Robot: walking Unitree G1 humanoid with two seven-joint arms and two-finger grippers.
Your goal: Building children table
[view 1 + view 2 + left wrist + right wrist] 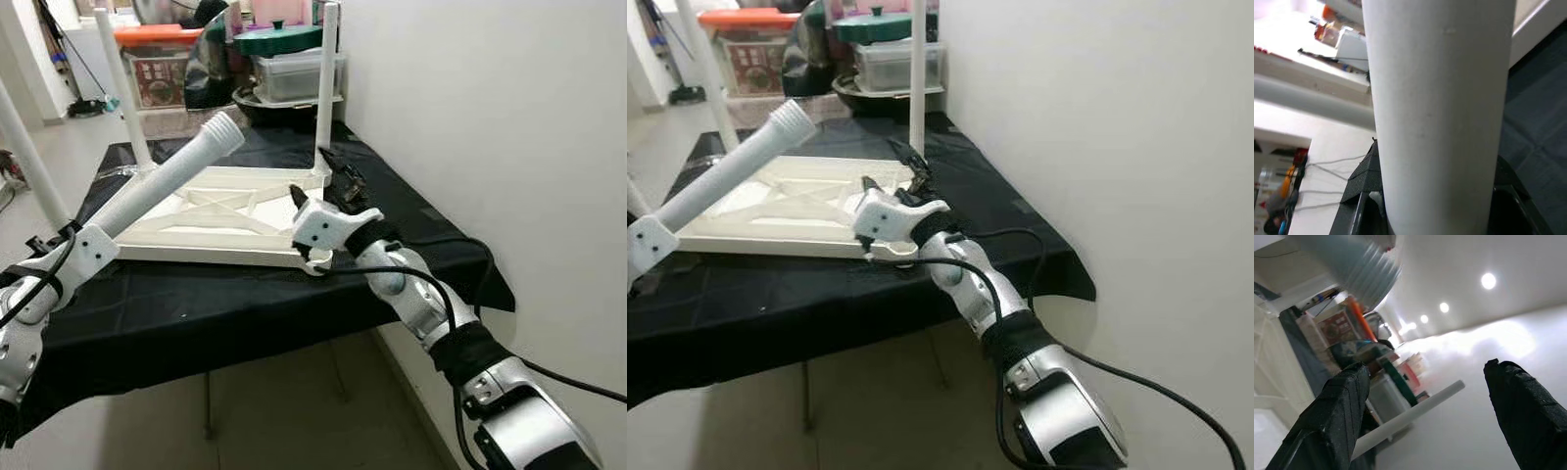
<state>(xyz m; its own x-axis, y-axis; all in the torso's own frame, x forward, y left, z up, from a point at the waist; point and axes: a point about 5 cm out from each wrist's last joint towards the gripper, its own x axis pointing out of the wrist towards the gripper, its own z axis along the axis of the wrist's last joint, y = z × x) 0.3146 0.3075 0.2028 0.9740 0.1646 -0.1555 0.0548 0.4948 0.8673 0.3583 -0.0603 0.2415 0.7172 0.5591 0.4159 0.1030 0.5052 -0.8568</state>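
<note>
The table leg (1440,112) hides only part of the left tool (1425,205)

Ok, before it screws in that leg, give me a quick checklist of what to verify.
1. Left claw shut on the loose leg: ok.
2. Threaded end of the loose leg aimed at a socket: not ok, it points up and away.
3. Right claw open, fingers apart: ok.
4. Tabletop lying upside down on the black cloth: ok.
5. Fitted corner leg upright: ok.
6. Free socket location: cannot tell.
</note>
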